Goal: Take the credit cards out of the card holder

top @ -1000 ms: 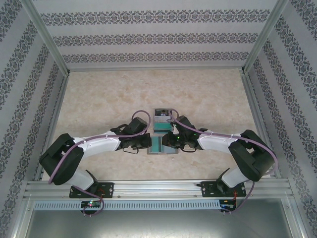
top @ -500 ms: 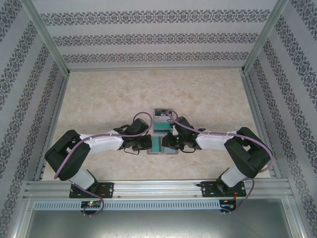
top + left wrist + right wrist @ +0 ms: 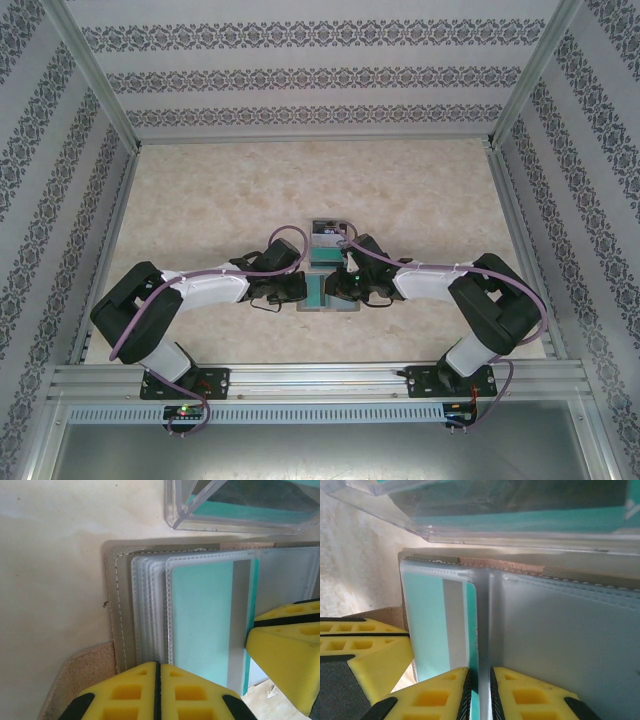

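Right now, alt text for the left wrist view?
The right gripper is still part open at the edge of a teal, grey-striped credit card in the top clear sleeve of an open grey-brown card holder. The shut left gripper rests at its near edge; a clear plastic box lies beyond.

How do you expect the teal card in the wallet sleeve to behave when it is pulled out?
The credit card looks thin and flat, so probably light yet stiff. Its smooth face may slip in the right hand. The snug clear sleeve of the card holder could drag along.
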